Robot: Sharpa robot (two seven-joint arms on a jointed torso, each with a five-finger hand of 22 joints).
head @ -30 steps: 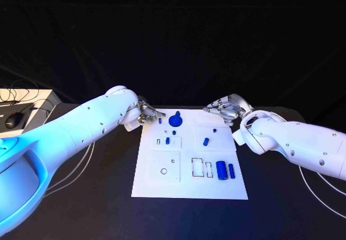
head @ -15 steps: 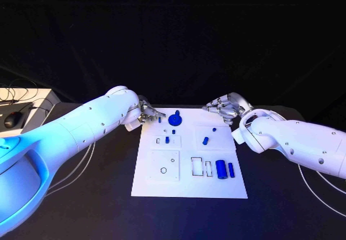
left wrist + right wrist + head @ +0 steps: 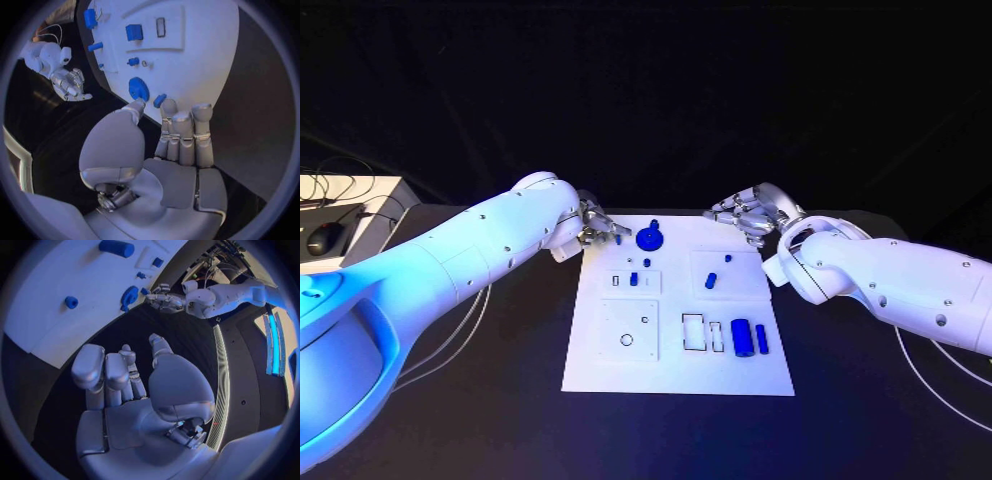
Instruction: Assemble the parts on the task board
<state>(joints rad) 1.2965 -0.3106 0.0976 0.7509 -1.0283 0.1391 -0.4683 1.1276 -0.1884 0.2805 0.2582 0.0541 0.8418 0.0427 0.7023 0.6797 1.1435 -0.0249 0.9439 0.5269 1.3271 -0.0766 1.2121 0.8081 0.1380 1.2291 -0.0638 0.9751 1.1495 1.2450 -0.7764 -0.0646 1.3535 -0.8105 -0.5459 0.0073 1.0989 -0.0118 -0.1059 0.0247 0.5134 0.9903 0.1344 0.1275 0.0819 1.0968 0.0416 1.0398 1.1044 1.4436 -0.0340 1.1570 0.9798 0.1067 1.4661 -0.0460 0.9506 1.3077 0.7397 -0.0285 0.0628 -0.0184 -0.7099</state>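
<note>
At nine o'clock on the black table point(image 3: 473, 400), a computer mouse point(image 3: 328, 239) lies on a pale box point(image 3: 372, 195). The left hand point(image 3: 596, 226) hovers at the task board's point(image 3: 678, 375) eleven-o'clock corner, fingers extended side by side, gripping nothing, fingertips point(image 3: 201, 111) just beside a small blue peg point(image 3: 160, 100). Next to it on the board sits a round blue knob point(image 3: 651, 239). Recessed panels hold small blue pegs; at four o'clock a blue cylinder point(image 3: 743, 339) lies beside a thinner blue bar point(image 3: 762, 338). The right hand point(image 3: 747, 215) hovers off the one-o'clock corner, fingers loosely curled, empty.
</note>
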